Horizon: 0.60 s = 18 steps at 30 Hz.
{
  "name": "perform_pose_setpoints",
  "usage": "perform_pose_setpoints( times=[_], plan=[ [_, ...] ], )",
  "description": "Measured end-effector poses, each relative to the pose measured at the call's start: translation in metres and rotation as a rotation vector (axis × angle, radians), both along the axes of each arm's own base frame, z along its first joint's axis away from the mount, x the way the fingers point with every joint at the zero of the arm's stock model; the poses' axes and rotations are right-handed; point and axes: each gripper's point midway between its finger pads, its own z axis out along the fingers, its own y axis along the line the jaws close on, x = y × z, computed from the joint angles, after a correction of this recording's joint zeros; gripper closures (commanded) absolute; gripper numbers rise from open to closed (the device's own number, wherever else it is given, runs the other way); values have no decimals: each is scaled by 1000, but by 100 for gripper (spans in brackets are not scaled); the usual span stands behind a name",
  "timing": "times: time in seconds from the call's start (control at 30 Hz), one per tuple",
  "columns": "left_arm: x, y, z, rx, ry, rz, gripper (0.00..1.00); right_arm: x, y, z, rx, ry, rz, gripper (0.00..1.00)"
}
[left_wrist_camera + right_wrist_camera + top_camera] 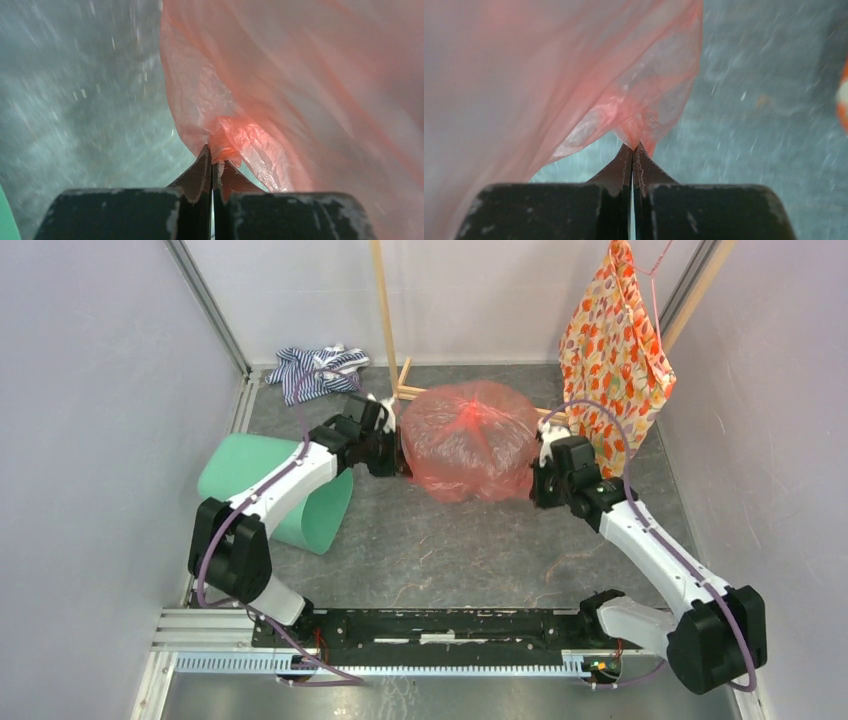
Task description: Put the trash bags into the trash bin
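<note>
The translucent red-orange trash bag [468,440] is stretched between my two grippers over the middle of the grey floor, puffed up like a dome. My left gripper [400,462] is shut on the bag's left edge; the left wrist view shows the plastic [280,100] pinched at the fingertips [204,167]. My right gripper [538,475] is shut on the bag's right edge; the right wrist view shows the plastic [549,85] bunched at its tips. The mint-green trash bin [270,490] lies on its side at the left, under my left arm, mouth toward the front right.
An orange floral cloth [612,355] hangs at the back right on a wooden stand [385,315]. A striped blue-white cloth [318,370] lies at the back left. Grey walls close both sides.
</note>
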Motion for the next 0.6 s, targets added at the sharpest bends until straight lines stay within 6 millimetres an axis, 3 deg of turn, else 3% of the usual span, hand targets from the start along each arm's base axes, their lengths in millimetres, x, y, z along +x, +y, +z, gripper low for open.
perform_pose_setpoints(
  times=[0.07, 0.1, 0.13, 0.2, 0.27, 0.37, 0.4, 0.5, 0.53, 0.6],
  plan=[
    [-25, 2, -26, 42, 87, -24, 98, -31, 1, -26, -50, 114, 37, 100],
    [-35, 1, -31, 56, 112, -39, 98, -37, 2, -23, -56, 119, 49, 100],
    [-45, 0, -32, 66, 130, -55, 98, -40, 3, -9, -54, 104, 55, 100],
    [-60, -4, -13, 60, 106, -84, 98, -31, 4, 44, -21, -9, 45, 100],
    [-64, -8, 28, 22, 29, -100, 98, -20, 5, 110, 20, -154, 34, 100],
    [-54, -12, 120, -79, -184, -88, 98, -13, 3, 212, 90, -397, 18, 100],
    [-52, -11, 154, -119, -267, -78, 98, -14, 2, 229, 101, -439, 15, 100],
    [-52, -6, 214, -186, -416, -53, 98, -19, -1, 253, 116, -499, 16, 98],
    [-51, -5, 227, -200, -448, -46, 98, -18, 0, 251, 113, -494, 19, 96],
    [-50, -4, 234, -205, -469, -36, 98, -16, 1, 242, 101, -464, 24, 91]
  ],
)
